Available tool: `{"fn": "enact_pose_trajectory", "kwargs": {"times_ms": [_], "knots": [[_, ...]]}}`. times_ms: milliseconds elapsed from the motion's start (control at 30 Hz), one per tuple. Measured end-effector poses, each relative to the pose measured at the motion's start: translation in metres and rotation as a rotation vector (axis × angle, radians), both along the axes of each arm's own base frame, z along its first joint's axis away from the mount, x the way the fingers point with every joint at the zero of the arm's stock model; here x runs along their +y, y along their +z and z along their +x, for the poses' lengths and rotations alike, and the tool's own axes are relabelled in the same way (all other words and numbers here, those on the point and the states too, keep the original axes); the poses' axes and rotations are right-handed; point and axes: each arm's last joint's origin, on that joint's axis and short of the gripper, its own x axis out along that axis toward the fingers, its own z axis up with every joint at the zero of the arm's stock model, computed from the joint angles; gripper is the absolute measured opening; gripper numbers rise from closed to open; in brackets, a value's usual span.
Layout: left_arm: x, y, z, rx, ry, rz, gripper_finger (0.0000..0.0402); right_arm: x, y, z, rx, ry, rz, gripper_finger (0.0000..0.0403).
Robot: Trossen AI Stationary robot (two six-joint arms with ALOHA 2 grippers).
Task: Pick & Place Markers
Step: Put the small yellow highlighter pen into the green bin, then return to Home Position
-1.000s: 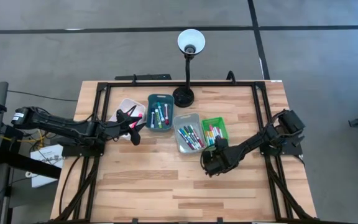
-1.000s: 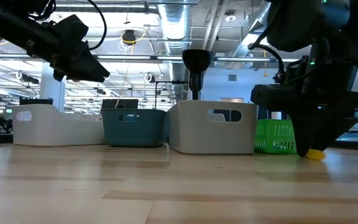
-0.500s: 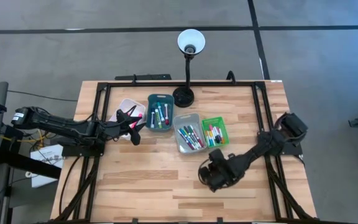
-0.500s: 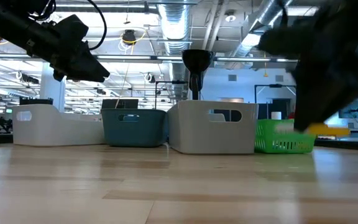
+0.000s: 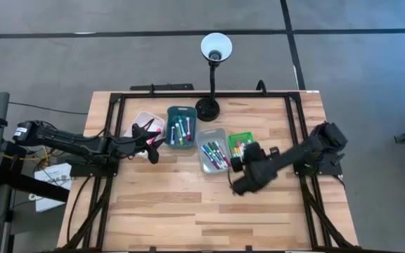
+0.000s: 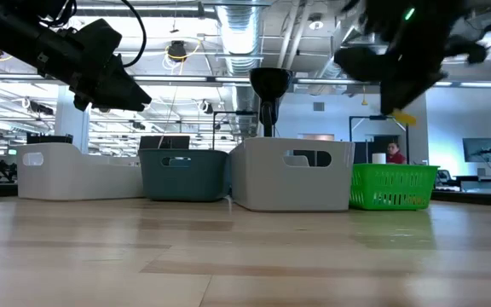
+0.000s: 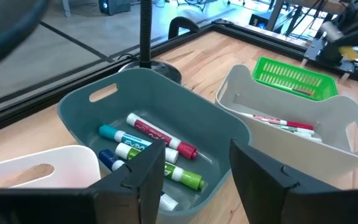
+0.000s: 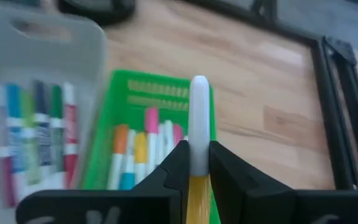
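My right gripper [image 8: 197, 152] is shut on a marker [image 8: 199, 115] with a white barrel and a yellow end. It hangs high above the table in the low view [image 6: 396, 81], over the near end of the green tray [image 8: 151, 93], which holds several markers. In the high view this gripper [image 5: 241, 167] sits just near of the green tray [image 5: 242, 144]. My left gripper [image 7: 191, 168] is open and holds nothing. It hovers above the pale pink tray, beside the teal tray [image 7: 148, 124], which has several markers lying in it. My right gripper pinches the marker between its two fingers [image 8: 178, 163], about where the white barrel meets the yellow end [image 8: 197, 180]. The marker lies along the fingers, with its white barrel sticking out past their tips. The gripper slants down from the near right. The marker is clear of the table and trays.
Four trays stand in a row across the table's far half: a pale pink one [image 5: 145, 121], the teal one [image 5: 181, 125], a grey one [image 5: 211, 149] with markers, and the green one. A desk lamp [image 5: 209, 105] stands behind them. A black frame rims the table.
My right gripper has risen from the table with the yellow-ended marker, which lay on the wood a second ago and now hangs clear. The gripper has tipped from pointing steeply down to a shallower slant and has gone toward the green tray.
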Motion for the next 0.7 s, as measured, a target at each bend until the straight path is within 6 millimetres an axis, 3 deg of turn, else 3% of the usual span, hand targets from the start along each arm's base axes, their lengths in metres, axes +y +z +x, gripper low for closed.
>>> {"fn": "enact_pose_trajectory", "kwargs": {"times_ms": [200, 300, 467, 700], "knots": [[0.0, 0.0, 0.0, 0.001, -0.015, -0.007, 0.0175, -0.046, -0.029, 0.024, 0.094, 0.02, 0.226, 0.0029], [0.0, 0.0, 0.0, 0.001, -0.02, -0.009, 0.0175, -0.063, -0.034, 0.033, 0.101, 0.046, 0.323, 0.0029], [0.0, 0.0, 0.0, 0.001, -0.019, -0.009, 0.0175, -0.082, -0.035, 0.039, 0.091, 0.044, 0.348, 0.0073], [-0.001, 0.0, 0.0, 0.0, -0.02, -0.009, 0.0175, -0.092, -0.035, 0.039, 0.128, 0.057, 0.388, 0.0142]]}}
